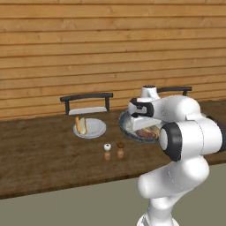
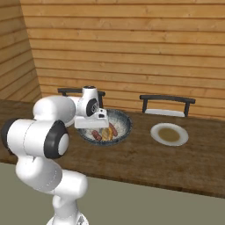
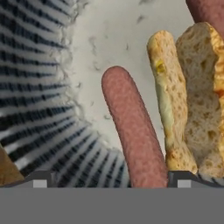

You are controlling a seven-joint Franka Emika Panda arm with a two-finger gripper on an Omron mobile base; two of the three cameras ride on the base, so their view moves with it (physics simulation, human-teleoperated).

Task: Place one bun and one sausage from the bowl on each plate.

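Observation:
My gripper (image 3: 112,180) is open and low inside the bowl (image 3: 35,87). A reddish sausage (image 3: 133,140) lies on the bowl's pale floor, its near end between my fingertips (image 3: 40,179) but closer to the right one, with no pad touching it. A split bun (image 3: 188,100) lies right beside it, and a second sausage (image 3: 208,11) shows at the top corner. In the base views my hand covers part of the bowl (image 2: 125,118). The left plate (image 1: 99,132) holds a bun (image 1: 80,125). The right plate (image 2: 154,132) holds something brownish.
Two small shakers (image 1: 107,151) (image 1: 120,150) stand on the wooden table (image 1: 39,154) in front of the left plate. Two dark chairs (image 1: 86,100) (image 2: 167,103) stand behind the table, against a wooden plank wall.

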